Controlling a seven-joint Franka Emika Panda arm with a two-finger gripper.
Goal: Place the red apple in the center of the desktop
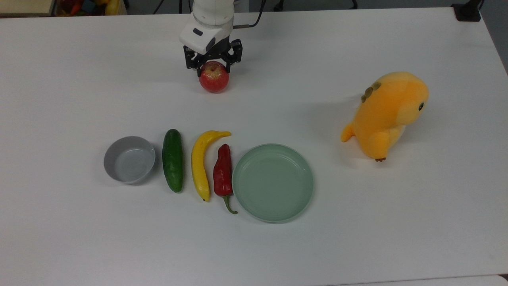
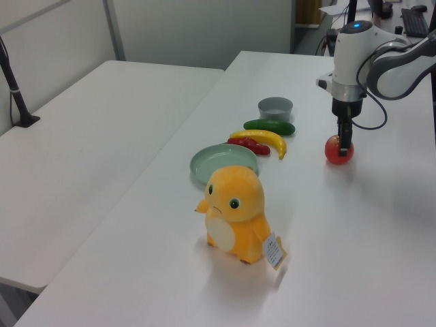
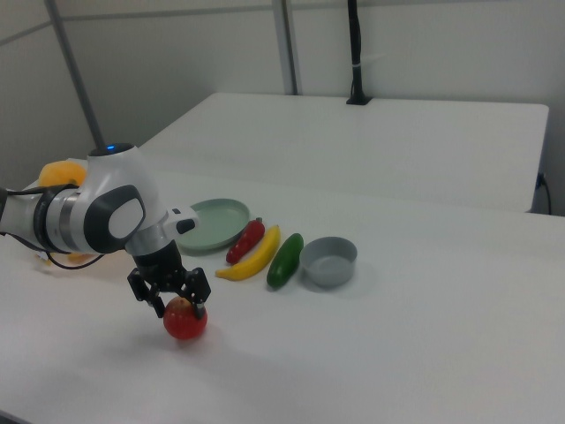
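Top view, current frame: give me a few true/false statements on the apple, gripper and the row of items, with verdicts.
1. The gripper is at the apple, which is down on the table. True.
2. The apple sits in the green plate. False: the plate holds nothing; the apple is farther up the top view.
3. The banana lies between the cucumber and the chili pepper. True.
4. The grey bowl is at the row's right end in the top view. False: it is at the left end.
5. The plush toy lies on the plate. False: it stands apart on the table.
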